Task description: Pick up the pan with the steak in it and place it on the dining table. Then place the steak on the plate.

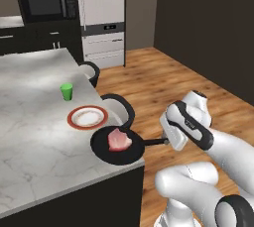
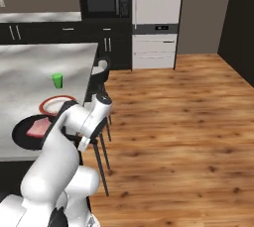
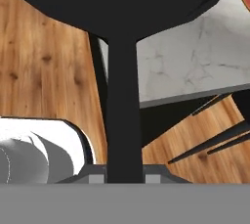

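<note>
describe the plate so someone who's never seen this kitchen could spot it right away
Start at the big marbled dining table. Near its right-hand edge in the left base view, the plate lies flat between the small green cup and the black pan. It is round and white with a reddish-brown rim, and nothing lies on it.

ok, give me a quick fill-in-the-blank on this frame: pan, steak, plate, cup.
1. The steak lies in the ____.
2. The pan is held above the dining table edge, its handle pointing ____ the tabletop.
3. The plate holds ____.
4. The cup beyond the plate is ____.

Missing: pan; off; nothing; green
</note>
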Available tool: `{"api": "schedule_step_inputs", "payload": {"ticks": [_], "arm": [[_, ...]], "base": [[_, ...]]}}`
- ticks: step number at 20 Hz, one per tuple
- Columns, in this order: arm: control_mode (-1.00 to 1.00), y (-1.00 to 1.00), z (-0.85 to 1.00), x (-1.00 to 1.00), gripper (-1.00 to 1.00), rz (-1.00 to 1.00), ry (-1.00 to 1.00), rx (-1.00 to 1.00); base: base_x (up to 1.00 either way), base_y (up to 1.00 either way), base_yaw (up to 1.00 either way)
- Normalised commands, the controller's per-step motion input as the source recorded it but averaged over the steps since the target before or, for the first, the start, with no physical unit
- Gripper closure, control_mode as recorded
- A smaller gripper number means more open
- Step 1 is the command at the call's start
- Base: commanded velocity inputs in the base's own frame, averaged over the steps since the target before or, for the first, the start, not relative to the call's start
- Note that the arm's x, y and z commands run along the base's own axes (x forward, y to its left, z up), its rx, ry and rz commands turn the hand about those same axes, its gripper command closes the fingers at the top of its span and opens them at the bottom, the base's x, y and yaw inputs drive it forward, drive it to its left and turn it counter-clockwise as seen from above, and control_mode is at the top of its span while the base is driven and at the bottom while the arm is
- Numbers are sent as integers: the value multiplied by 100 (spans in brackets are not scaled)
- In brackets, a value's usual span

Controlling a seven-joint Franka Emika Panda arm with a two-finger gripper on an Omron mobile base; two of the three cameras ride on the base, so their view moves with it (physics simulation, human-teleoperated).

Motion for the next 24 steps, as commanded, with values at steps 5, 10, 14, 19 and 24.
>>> {"api": "schedule_step_inputs", "payload": {"ticks": [5, 10, 14, 19, 24], "arm": [[-100, 0, -9, 8, 100, 0, 0, -1], [-100, 0, -27, 27, 100, -1, 0, -7], [-100, 6, -29, 34, 100, -3, 0, -7], [-100, 10, -21, 46, 100, -6, 0, -6], [-100, 13, -7, 52, 100, -8, 1, -3]], "base": [[0, 0, 0], [0, 0, 0], [0, 0, 0], [0, 0, 0], [0, 0, 0]]}}
